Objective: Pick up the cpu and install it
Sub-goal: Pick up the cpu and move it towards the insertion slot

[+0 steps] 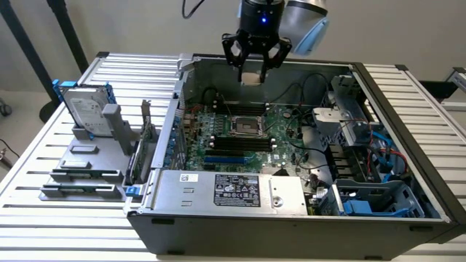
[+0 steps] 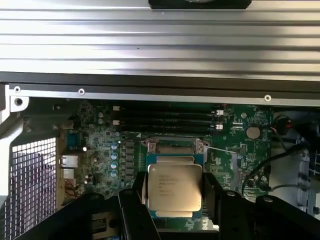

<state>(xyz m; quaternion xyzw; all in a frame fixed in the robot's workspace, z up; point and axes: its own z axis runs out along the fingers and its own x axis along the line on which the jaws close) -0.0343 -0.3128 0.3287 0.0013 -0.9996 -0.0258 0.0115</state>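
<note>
Now, end effector (image 1: pixel 254 70) (image 2: pixel 175 197): part-open, gripping small flat square silver-topped cpu (image 1: pixel 252 77) (image 2: pixel 174 186).
Cpu position: aloft above green motherboard (image 1: pixel 280 124) (image 2: pixel 95 145) inside open grey computer case (image 1: pixel 291 236).
Surface: white slatted metal table (image 1: pixel 40 158).
Room: plain beige wall (image 1: pixel 145 27).

surface (image 1: pixel 65 229) is a pale metal top made of long slats. sitting straight on it: a big open computer case (image 1: pixel 291 234) across the middle and the exterior view's right, plus a grey parts holder (image 1: pixel 87 158) just beside it on the exterior view's left.
</note>
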